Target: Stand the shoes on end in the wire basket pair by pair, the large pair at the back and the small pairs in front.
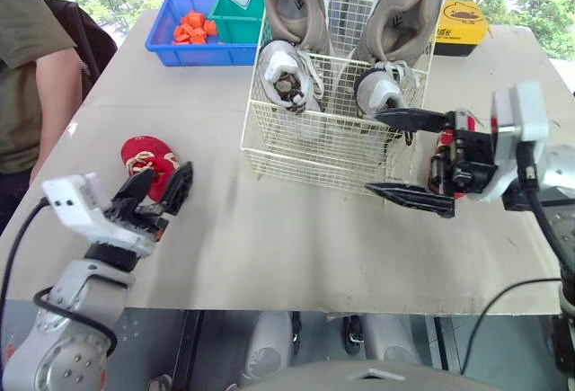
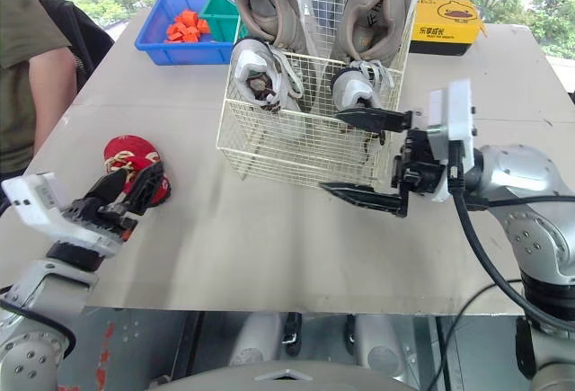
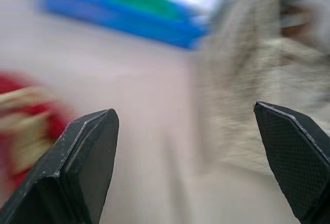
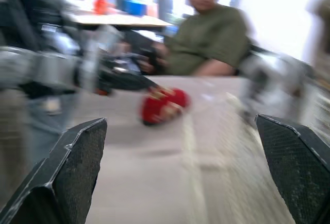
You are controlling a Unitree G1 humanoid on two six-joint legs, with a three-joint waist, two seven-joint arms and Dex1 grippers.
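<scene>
The left gripper (image 1: pixel 164 184) is hovering wide open just beside the red shoe (image 1: pixel 144 153) at lower left; the right gripper (image 1: pixel 375 151) is gaping empty beside the wire basket (image 1: pixel 305 148), centre-right.

Centre frame, the white wire basket (image 1: pixel 305 153) holds grey sneakers (image 1: pixel 296 0) behind small white sneakers (image 1: pixel 287 72). A red cloth shoe (image 1: pixel 146 159) lies at middle left.

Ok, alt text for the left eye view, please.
A wire basket on a table holds two large grey shoes standing at the back and two small white shoes in front. A red shoe lies by the open left gripper; the open right gripper is at the basket's right side.
</scene>
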